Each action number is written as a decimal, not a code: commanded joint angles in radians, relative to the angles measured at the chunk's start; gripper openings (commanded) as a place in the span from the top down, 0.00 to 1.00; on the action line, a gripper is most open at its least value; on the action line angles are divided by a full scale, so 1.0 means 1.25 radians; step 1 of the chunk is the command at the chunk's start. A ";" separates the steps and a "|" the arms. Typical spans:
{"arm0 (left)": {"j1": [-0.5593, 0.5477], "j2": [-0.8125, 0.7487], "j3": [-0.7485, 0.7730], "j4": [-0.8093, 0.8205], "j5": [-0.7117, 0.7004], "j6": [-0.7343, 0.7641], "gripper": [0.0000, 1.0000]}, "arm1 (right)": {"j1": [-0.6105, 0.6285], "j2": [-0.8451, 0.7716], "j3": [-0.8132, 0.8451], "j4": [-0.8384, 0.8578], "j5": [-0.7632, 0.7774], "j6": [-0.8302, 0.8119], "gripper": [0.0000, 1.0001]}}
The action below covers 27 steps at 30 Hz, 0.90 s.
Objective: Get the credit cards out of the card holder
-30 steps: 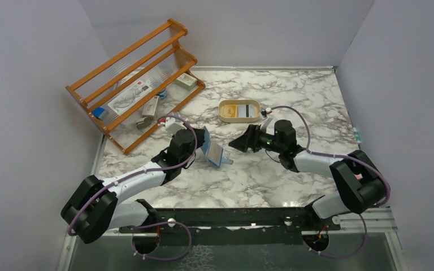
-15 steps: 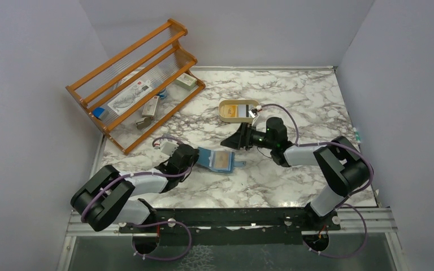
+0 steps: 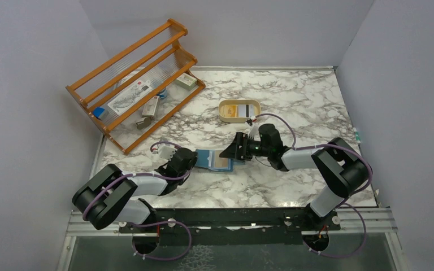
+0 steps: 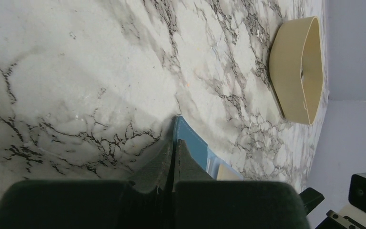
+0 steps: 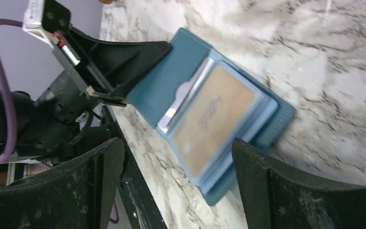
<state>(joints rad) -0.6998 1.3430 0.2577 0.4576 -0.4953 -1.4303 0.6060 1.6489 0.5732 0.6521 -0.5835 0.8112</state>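
The teal card holder (image 3: pixel 217 160) lies open on the marble table, inner slots facing up. A yellow-tan credit card (image 5: pixel 214 119) sits in its light-blue slots, and a pale card (image 5: pixel 183 95) peeks out beside it. My left gripper (image 3: pixel 196 160) is shut on the holder's left flap (image 4: pixel 190 143), low at the table. My right gripper (image 3: pixel 233 151) is open just over the holder's right half, and its fingers (image 5: pixel 100 181) straddle the slotted side without touching a card. Two more cards, one yellow (image 3: pixel 234 110) and one with a dark stripe (image 3: pixel 250 111), lie in the cream tray.
The cream tray (image 3: pixel 239 102) stands behind the right gripper and also shows in the left wrist view (image 4: pixel 298 71). An orange wooden rack (image 3: pixel 135 84) with packets and small items stands at the back left. Grey walls close in both sides.
My left gripper has come down and laid the card holder flat and open on the table. My right gripper has moved left and down from near the tray to over the holder.
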 commanded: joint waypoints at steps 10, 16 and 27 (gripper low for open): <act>0.002 -0.005 -0.030 -0.012 -0.049 -0.011 1.00 | 0.017 0.028 0.007 -0.031 0.040 -0.006 0.12; 0.001 -0.005 -0.030 -0.013 -0.054 -0.007 1.00 | 0.044 0.014 0.039 -0.055 0.062 -0.019 0.12; 0.002 -0.009 -0.028 -0.013 -0.058 0.004 1.00 | 0.048 -0.158 0.033 -0.245 0.284 -0.124 0.10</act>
<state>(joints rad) -0.6998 1.3388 0.2367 0.4721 -0.5240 -1.4315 0.6601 1.5188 0.5983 0.4316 -0.3531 0.7200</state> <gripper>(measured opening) 0.008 0.891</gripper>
